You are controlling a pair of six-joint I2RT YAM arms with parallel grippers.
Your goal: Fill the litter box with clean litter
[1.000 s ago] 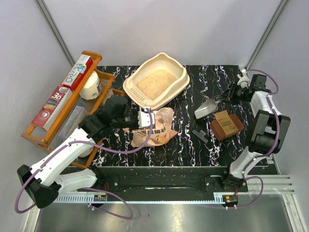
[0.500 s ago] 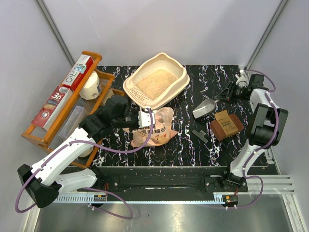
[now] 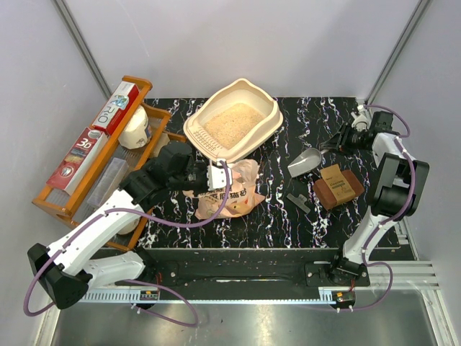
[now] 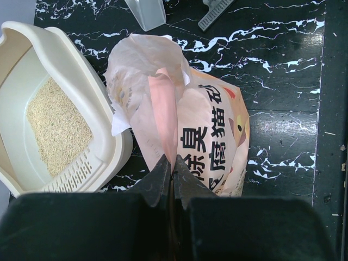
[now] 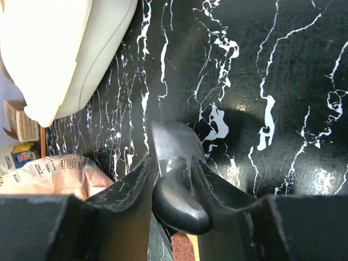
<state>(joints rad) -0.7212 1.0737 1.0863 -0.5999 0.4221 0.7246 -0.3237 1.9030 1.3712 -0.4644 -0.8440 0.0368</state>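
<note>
left gripper (image 4: 173, 166) pinched tight on the pink bag (image 4: 212, 125), bag lying just beside the litter box (image 3: 268, 128) at the far middle of the table (image 3: 288, 216), clean litter (image 3: 234, 124) covering its floor, right gripper (image 5: 171, 163) fingers narrowly apart astride the grey scoop (image 5: 173, 144) handle, cannot tell if gripped

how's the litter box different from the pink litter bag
The litter box is a rigid cream tray standing open-side up; the pink litter bag is crinkled, printed and slumped on its side. The box shows clean litter inside; the bag's contents are hidden. The left gripper pinches the bag; nothing holds the box. Both rest on the black marbled table.
</note>
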